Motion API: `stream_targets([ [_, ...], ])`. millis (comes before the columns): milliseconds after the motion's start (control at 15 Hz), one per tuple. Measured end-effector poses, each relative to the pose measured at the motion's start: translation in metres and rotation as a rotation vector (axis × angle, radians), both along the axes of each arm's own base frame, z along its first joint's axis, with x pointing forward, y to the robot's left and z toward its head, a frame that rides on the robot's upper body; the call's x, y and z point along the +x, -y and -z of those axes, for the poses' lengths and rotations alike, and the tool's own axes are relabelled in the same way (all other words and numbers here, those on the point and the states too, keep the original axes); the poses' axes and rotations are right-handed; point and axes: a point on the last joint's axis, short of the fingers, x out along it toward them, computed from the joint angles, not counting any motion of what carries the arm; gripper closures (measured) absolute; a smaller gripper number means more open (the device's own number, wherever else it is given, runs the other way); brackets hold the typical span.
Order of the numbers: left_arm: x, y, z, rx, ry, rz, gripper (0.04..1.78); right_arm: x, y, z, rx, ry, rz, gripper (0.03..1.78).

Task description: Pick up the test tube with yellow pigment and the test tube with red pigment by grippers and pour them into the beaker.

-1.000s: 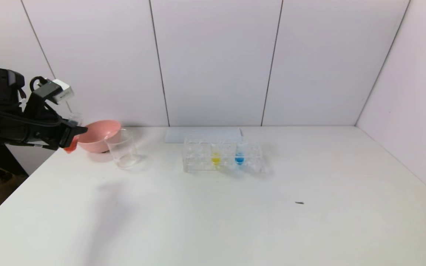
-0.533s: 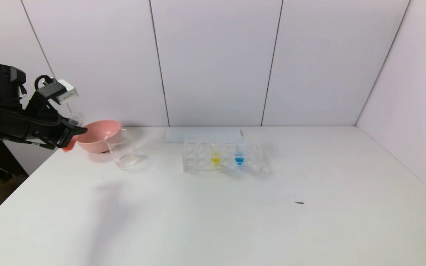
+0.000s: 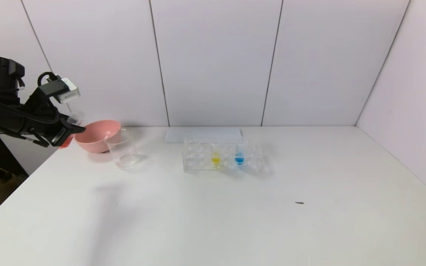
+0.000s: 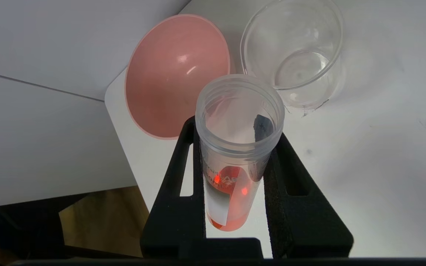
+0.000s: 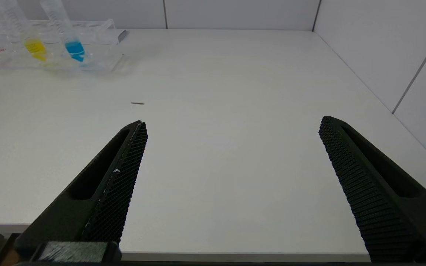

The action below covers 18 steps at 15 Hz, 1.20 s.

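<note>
- The left gripper (image 3: 70,130) hangs at the table's (image 3: 213,221) far-left edge, at about nine o'clock of the pink bowl (image 3: 95,136); its black jaws pinch the test tube with red pigment (image 4: 235,155) across the middle; the tube is clear plastic with a wide threaded mouth, a white label strip and orange-red liquid pooled in its rounded tip
- The bowl is smooth, glossy and round; the beaker (image 3: 123,149), clear and cylindrical, stands just beside it at about four o'clock
- Compared with a second ago, the left arm has tilted its gripper a little, almost in place; bowl, beaker and rack keep their places
- The clear rectangular rack (image 3: 222,158) stands at three o'clock of the beaker, well apart; the test tube with yellow pigment (image 3: 216,158) stands upright in it, a blue tube (image 3: 239,158) just beside at three o'clock
- The right gripper (image 5: 231,177) hovers by the near table edge, its textured black jaws spread wide, holding nothing
</note>
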Motion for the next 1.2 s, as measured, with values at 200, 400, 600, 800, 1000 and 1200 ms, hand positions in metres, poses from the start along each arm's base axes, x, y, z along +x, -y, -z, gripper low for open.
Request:
stream_targets([
  [200,0.0016,0.0000,-0.0015,0.026,0.004,0.017,1.36,0.0000,0.0000,0.0000,0.000,0.000,-0.001,0.11],
  [400,0.0008,0.0010,-0.0008,0.045,-0.022,0.037,1.36,0.0000,0.0000,0.0000,0.000,0.000,0.000,0.11],
  [600,-0.0002,0.0030,-0.0023,0.051,-0.036,0.052,1.36,0.0000,0.0000,0.0000,0.000,0.000,0.000,0.11],
  [800,-0.0011,0.0040,-0.0034,0.063,-0.061,0.068,1.36,0.0000,0.0000,0.0000,0.000,0.000,0.000,0.11],
  [1000,-0.0014,0.0041,-0.0061,0.097,-0.083,0.097,1.36,0.0000,0.0000,0.0000,0.000,0.000,0.000,0.11],
  [1200,0.0018,0.0031,-0.0065,0.130,-0.079,0.119,1.36,0.0000,0.0000,0.0000,0.000,0.000,0.000,0.11],
])
